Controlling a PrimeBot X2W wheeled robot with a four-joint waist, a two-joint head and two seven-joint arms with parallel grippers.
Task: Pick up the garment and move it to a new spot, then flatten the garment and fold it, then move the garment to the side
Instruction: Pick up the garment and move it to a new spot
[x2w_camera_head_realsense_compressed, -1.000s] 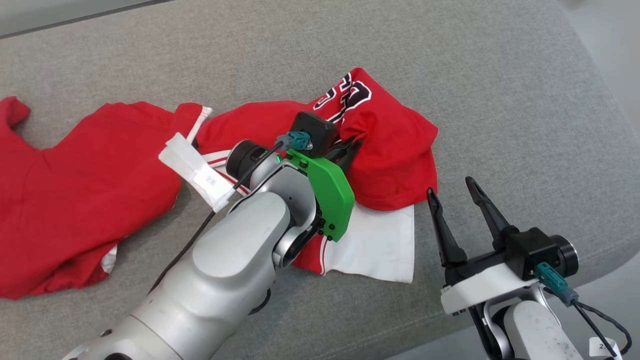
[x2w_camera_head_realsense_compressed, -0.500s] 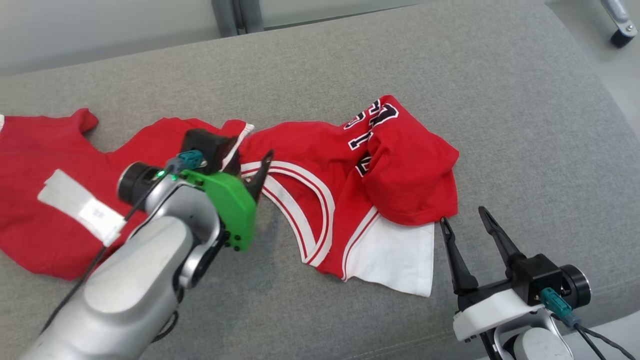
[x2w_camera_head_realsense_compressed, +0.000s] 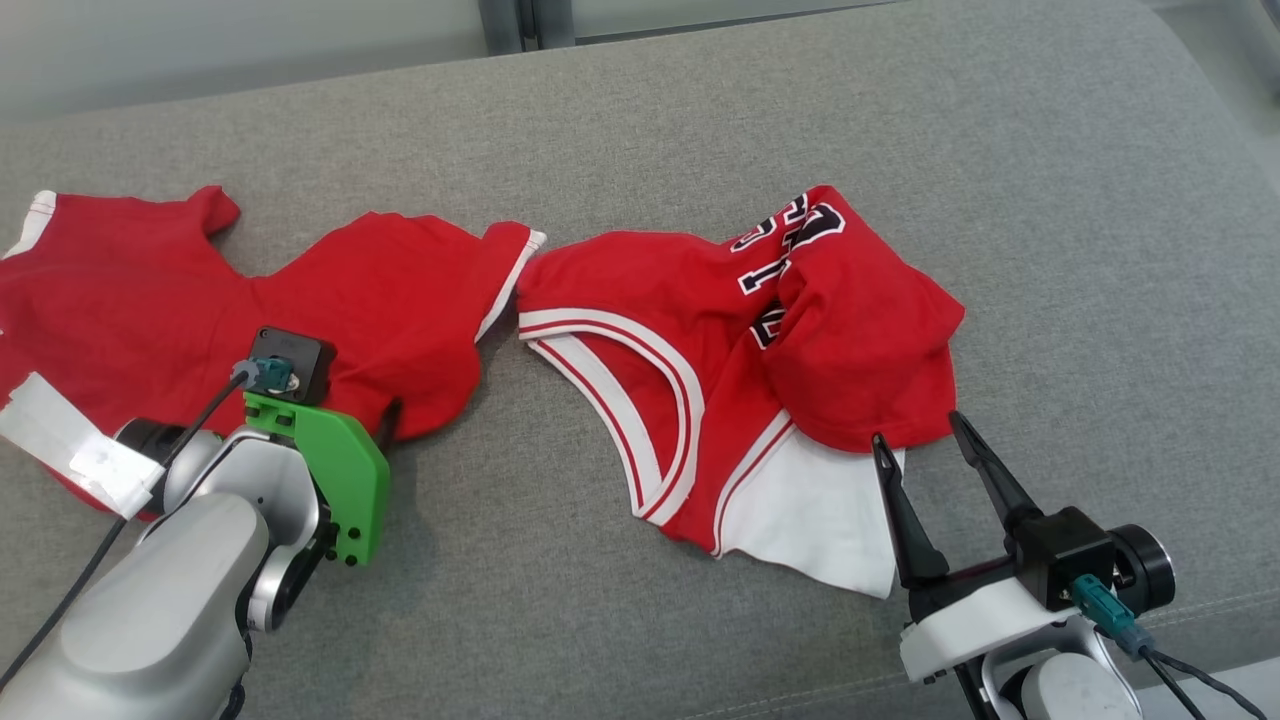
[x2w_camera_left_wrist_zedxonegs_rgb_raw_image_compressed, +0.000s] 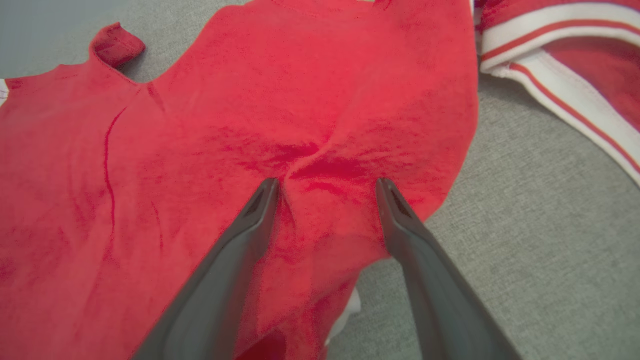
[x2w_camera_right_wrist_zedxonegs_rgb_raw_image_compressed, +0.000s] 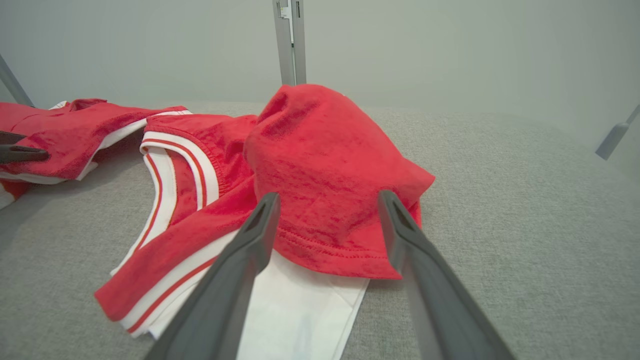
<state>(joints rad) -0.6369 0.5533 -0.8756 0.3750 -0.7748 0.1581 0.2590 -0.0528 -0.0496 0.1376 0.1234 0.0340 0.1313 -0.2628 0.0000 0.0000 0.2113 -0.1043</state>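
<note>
A crumpled red jersey garment (x2w_camera_head_realsense_compressed: 800, 340) with white trim and black lettering lies at centre right on the grey cushion (x2w_camera_head_realsense_compressed: 600, 120); its white lining sticks out at the front. A second, plain red garment (x2w_camera_head_realsense_compressed: 300, 290) is spread at the left. My left gripper (x2w_camera_left_wrist_zedxonegs_rgb_raw_image_compressed: 325, 182) is open, fingers resting down on the plain red garment (x2w_camera_left_wrist_zedxonegs_rgb_raw_image_compressed: 250, 110) near its right edge, with a small ridge of cloth between them. In the head view its green mount (x2w_camera_head_realsense_compressed: 335, 470) hides most of the fingers. My right gripper (x2w_camera_head_realsense_compressed: 916, 430) stands open just in front of the jersey's red hem (x2w_camera_right_wrist_zedxonegs_rgb_raw_image_compressed: 330, 250), touching nothing.
The cushion's rounded edge falls away at the right (x2w_camera_head_realsense_compressed: 1230, 200) and along the front. A metal post (x2w_camera_right_wrist_zedxonegs_rgb_raw_image_compressed: 290, 40) stands behind the cushion against a pale wall. A white tape tag (x2w_camera_head_realsense_compressed: 70, 450) hangs on my left arm's cable. Bare cushion lies between the two garments.
My left gripper let go of the jersey's bunched cloth, opened, and swung left onto the plain red garment. The head camera shifted too. The right gripper stayed open.
</note>
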